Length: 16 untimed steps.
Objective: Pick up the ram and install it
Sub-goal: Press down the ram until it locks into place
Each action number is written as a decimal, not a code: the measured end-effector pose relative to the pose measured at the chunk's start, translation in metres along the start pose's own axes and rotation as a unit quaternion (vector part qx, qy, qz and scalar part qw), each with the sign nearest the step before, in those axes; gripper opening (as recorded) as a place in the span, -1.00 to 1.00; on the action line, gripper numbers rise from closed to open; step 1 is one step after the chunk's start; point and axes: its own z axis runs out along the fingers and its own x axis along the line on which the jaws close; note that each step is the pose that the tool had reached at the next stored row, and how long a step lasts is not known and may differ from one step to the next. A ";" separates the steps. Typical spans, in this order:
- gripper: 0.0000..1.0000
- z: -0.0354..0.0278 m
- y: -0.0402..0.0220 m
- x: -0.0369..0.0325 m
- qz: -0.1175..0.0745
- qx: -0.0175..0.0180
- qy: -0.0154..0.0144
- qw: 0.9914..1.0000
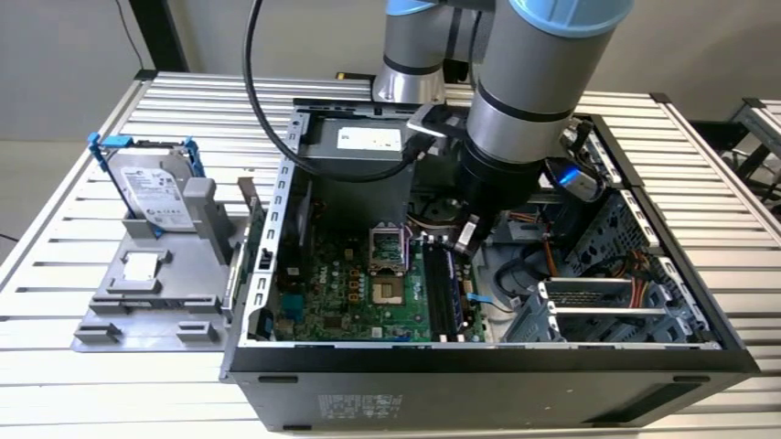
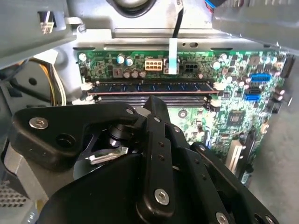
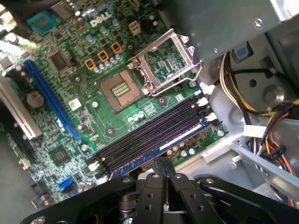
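Fingers [image 3: 161, 170] of the gripper [image 2: 156, 109] are pressed together with nothing between them, just above the ram [image 2: 152, 87], which stands not yet pressed home in one of the black memory slots [image 3: 145, 137] on the green motherboard [image 1: 366, 302]. In the first wrist view the ram [image 3: 180, 139] lies in the slot nearest the board's edge. In the exterior view the gripper [image 1: 464, 240] hangs inside the open computer case [image 1: 488, 361], over the slots. A hard drive [image 1: 159, 192] in a blue bracket stands on a grey stand [image 1: 146, 293] at the exterior view's left.
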 end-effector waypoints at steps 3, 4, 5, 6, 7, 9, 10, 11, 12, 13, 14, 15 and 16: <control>-1.00 0.0000 0.0000 0.0000 -0.027 0.001 -0.001 1.000; -1.00 0.0000 0.0000 0.0000 -0.036 0.001 -0.001 0.999; -1.00 0.0001 0.0000 0.0000 -0.046 0.001 -0.001 0.999; -1.00 0.0001 0.0000 0.0000 -0.055 0.001 -0.001 0.999; -1.00 0.0003 0.0000 0.0001 -0.064 0.001 -0.001 0.998; -1.00 0.0008 0.0000 0.0001 -0.082 0.001 -0.001 0.997; -1.00 0.0012 0.0000 0.0000 -0.090 0.001 -0.001 0.996; -1.00 0.0020 0.0000 0.0000 -0.099 0.001 -0.002 0.995; -1.00 0.0027 0.0001 0.0001 -0.109 0.001 -0.001 0.994; -1.00 0.0035 0.0001 0.0001 -0.118 0.001 -0.001 0.993; -1.00 0.0044 0.0001 0.0002 -0.127 0.001 -0.001 0.992; -1.00 0.0054 0.0001 0.0002 -0.135 0.001 -0.001 0.991; -1.00 0.0067 0.0000 0.0002 -0.145 0.000 -0.001 0.989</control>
